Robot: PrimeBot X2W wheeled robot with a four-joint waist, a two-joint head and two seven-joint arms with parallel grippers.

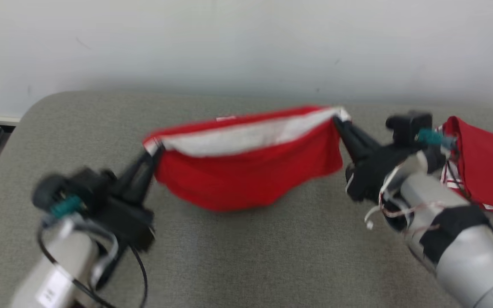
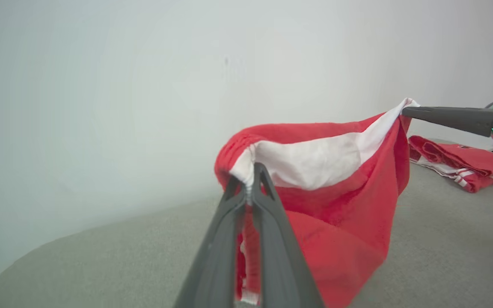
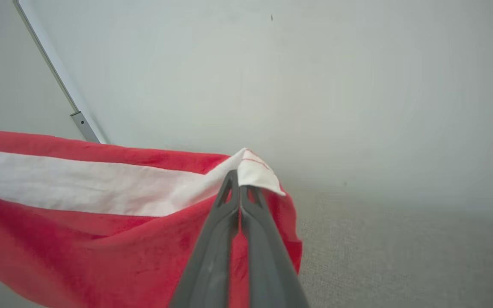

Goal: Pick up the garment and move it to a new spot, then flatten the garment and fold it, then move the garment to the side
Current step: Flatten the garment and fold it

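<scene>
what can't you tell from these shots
- Head view: blur smears the garment, so any label is unreadable.
- Head view: the second garment is cut off by the right edge.
- Left wrist view: the left gripper covers cloth below its grip.
- Right wrist view: the garment runs off the left and bottom edges.

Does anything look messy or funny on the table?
Nothing looks torn or spilled. The garment sags in the middle between the left gripper and right gripper, both shut on its top corners, with its white inside showing. Another red cloth lies folded at the right side of the table.
</scene>
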